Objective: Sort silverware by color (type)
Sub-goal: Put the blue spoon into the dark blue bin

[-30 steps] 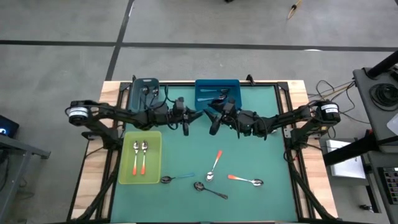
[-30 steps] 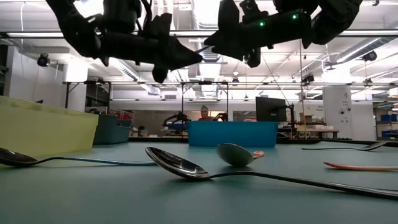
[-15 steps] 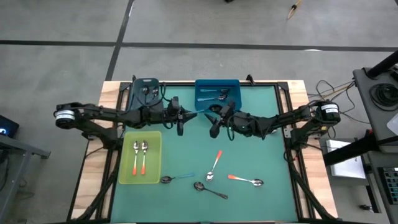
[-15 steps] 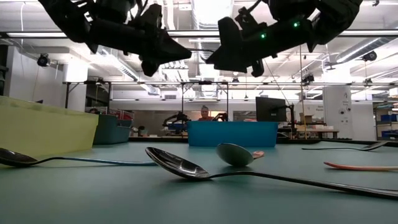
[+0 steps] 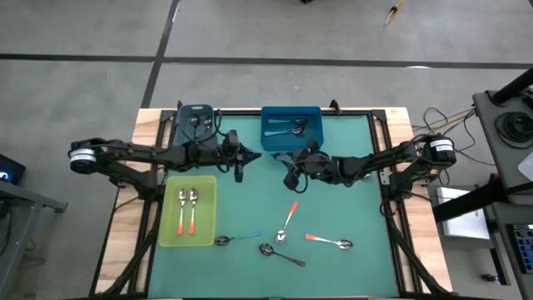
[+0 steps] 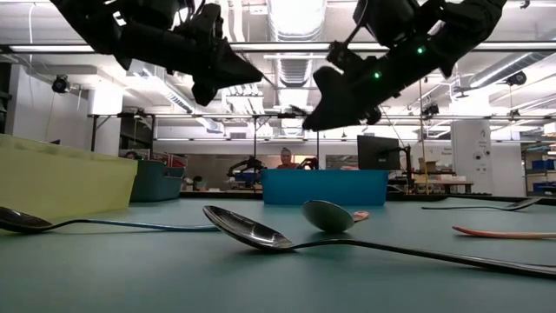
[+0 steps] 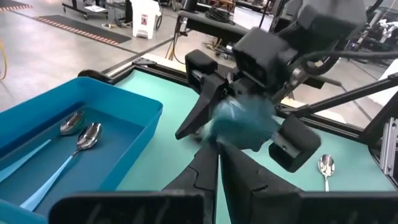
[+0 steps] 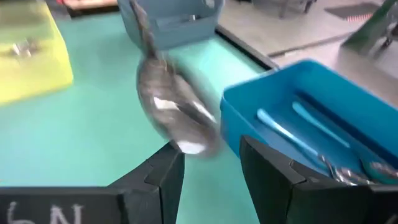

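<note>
- Your right gripper [image 5: 291,178] hangs over the green mat just in front of the blue bin [image 5: 268,133] — fingers apart, nothing clamped.
- Your left gripper [image 5: 240,166], fingers closed on a spoon, hovers beside it.
- Five spoons [image 5: 286,223] lie loose on the mat; two orange-handled ones sit in the yellow tray [image 5: 206,237].

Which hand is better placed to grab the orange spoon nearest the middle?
Right, probably: the right hand hovers open, nearer that orange-handled spoon; the left hand is shut and farther off, towards the yellow tray.

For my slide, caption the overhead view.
Two dark arms hover above a green table; five loose metal-bowled spoons remain unsorted.
</note>
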Controlling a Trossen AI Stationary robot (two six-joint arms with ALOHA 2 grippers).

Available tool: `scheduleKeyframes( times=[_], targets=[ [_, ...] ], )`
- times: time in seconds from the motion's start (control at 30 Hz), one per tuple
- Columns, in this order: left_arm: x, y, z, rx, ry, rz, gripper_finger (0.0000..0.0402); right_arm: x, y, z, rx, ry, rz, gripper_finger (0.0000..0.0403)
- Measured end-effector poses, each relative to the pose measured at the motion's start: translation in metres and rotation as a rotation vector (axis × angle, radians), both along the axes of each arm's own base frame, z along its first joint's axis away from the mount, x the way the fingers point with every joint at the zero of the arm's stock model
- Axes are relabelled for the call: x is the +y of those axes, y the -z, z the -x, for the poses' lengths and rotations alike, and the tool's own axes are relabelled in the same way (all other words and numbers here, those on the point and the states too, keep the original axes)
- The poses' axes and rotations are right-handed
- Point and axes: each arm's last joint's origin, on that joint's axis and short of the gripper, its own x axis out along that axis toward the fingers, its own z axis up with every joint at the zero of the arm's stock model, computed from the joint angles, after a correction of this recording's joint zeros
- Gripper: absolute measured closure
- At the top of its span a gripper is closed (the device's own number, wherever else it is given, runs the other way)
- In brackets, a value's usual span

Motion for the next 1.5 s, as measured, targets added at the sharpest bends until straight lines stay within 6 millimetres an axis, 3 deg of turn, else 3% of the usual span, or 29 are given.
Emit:
scheduleKeyframes(
  times=[0.3,0.53,0.93,1.23,1.5],
  targets=[
    [0.0,0.006,-0.001,0.037,-0.002,0.012,0.0401,0.0,0.003,0.001,0.024,0.005,-0.011,0.0269],
    [0.0,0.016,0.003,0.16,-0.003,0.024,0.0401,0.002,0.0,-0.002,0.02,-0.064,-0.061,0.0283],
    [0.009,0.039,0.018,0.432,-0.244,0.037,0.0402,0.001,-0.033,-0.02,0.084,-0.056,-0.111,0.0318],
    [0.035,0.043,0.029,0.456,-0.38,0.134,0.0402,-0.002,-0.053,-0.023,0.193,-0.02,-0.147,0.0339],
    [0.038,0.042,0.028,0.431,-0.378,0.16,0.0402,-0.013,-0.064,-0.02,0.282,0.016,-0.151,0.034]
  ],
)
